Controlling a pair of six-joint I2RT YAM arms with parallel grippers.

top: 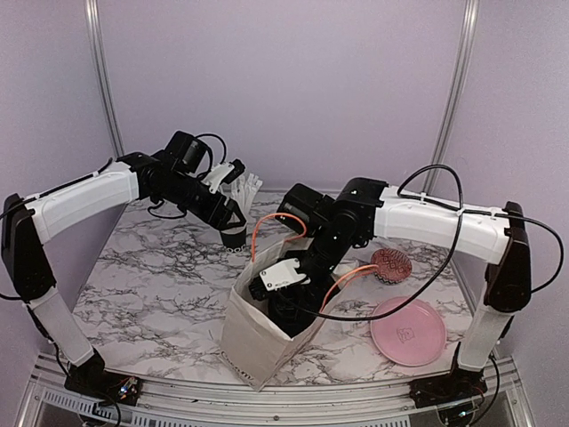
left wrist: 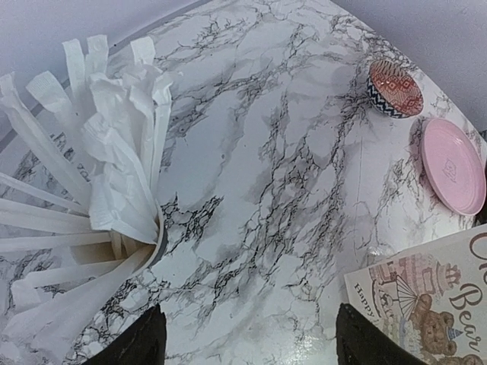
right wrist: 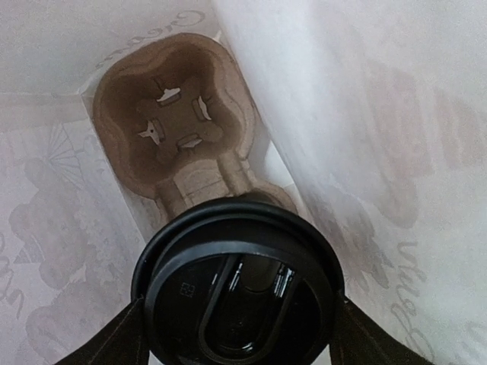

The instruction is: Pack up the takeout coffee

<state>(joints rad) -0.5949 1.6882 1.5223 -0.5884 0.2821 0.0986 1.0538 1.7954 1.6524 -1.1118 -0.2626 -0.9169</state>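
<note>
The takeout coffee, a black cup under its round black lid (right wrist: 236,289), sits between the fingers of my right gripper (right wrist: 236,328), which is letting go of it inside the paper bag (top: 253,342). It is over the near pocket of the brown cardboard cup tray (right wrist: 175,122) at the bag's bottom. The cup's body is hidden under the lid. My left gripper (left wrist: 247,342) is open and empty above the table, just in front of the black cup full of white straws (left wrist: 114,198), at the back of the table (top: 236,233).
The bag's printed white walls (right wrist: 365,114) close in around the cup. A corner of the bag (left wrist: 426,304) lies right of my left gripper. A pink plate (top: 407,331) and a patterned bowl (top: 389,264) stand to the right of the bag.
</note>
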